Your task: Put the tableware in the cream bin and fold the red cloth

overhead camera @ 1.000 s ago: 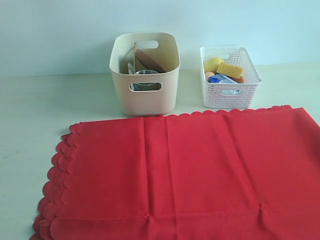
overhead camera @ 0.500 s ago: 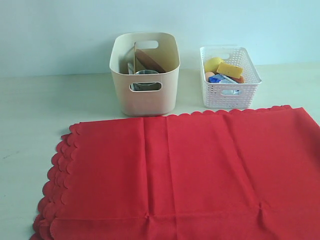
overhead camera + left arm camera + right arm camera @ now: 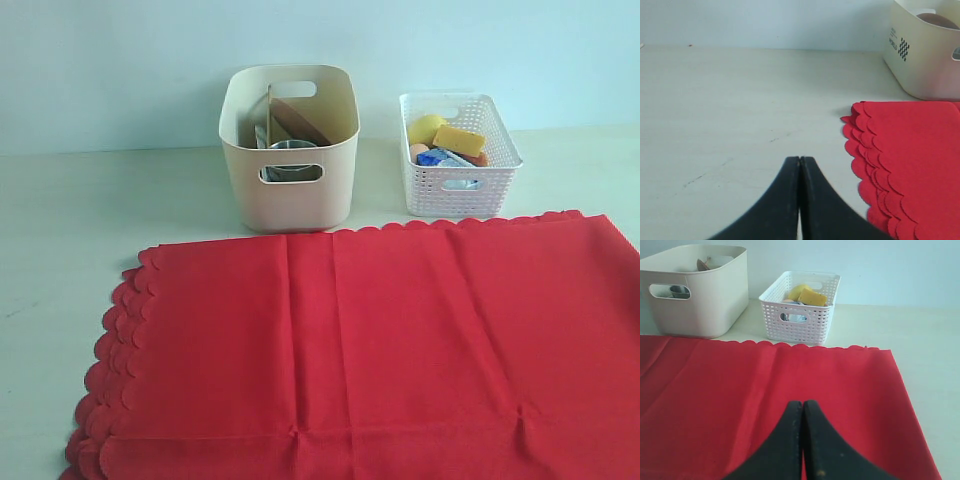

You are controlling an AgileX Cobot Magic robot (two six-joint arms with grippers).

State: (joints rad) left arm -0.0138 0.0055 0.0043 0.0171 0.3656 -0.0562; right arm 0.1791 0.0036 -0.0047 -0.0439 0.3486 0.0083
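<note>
The red cloth point(image 3: 370, 340) lies folded on the table, with several scalloped layers stacked along its left edge point(image 3: 875, 165). Behind it stands the cream bin point(image 3: 290, 150), holding the tableware: a steel cup point(image 3: 292, 160), a brown plate point(image 3: 300, 122) on edge and wooden pieces. My left gripper point(image 3: 799, 159) is shut and empty over bare table, left of the cloth's scalloped edge. My right gripper point(image 3: 803, 402) is shut and empty above the cloth point(image 3: 765, 400). Neither arm shows in the exterior view.
A white lattice basket point(image 3: 458, 155) with yellow and blue food items stands right of the cream bin point(image 3: 695, 290); the right wrist view also shows this basket point(image 3: 801, 307). A pale wall runs behind the table.
</note>
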